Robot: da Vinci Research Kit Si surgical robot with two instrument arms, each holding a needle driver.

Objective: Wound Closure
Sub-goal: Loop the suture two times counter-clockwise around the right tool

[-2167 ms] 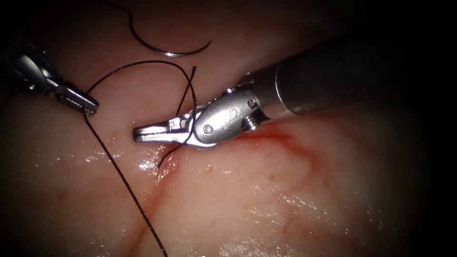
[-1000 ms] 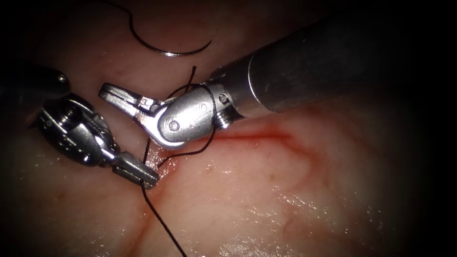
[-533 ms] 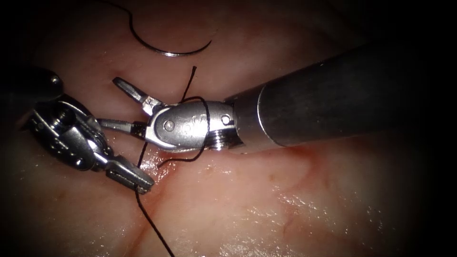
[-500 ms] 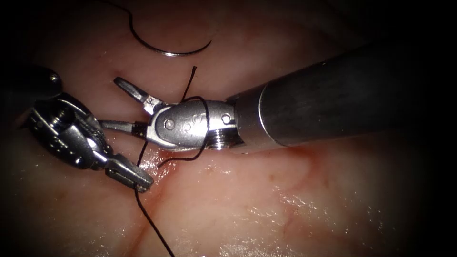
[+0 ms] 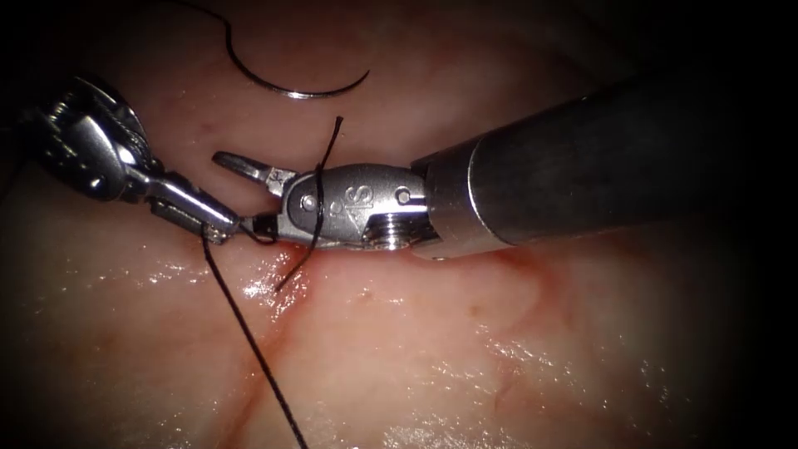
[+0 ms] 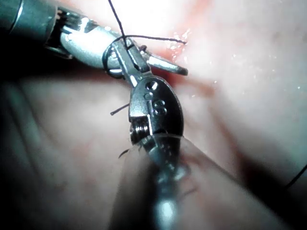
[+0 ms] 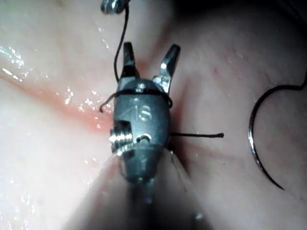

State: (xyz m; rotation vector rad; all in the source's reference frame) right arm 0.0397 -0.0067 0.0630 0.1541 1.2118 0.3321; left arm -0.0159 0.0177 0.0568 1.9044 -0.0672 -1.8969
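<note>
**Thread looped around your right tool, held by your left**

The dark thread is clamped in the closed jaws of your left tool, right at their tip. From there one strand runs down toward you along the cut, and a short curl leads across to your right tool. The thread wraps once around that tool's body, just behind its jaws, and a cut end sticks up past it. Your right tool's jaws stand spread apart in a V with nothing between them; the lower jaw nearly meets your left tool's tip. The curved needle lies free on the tissue, well beyond both tools on the far side of your right tool, not in the tissue. Red fluid stains the tissue just under your right tool's shaft.
</note>
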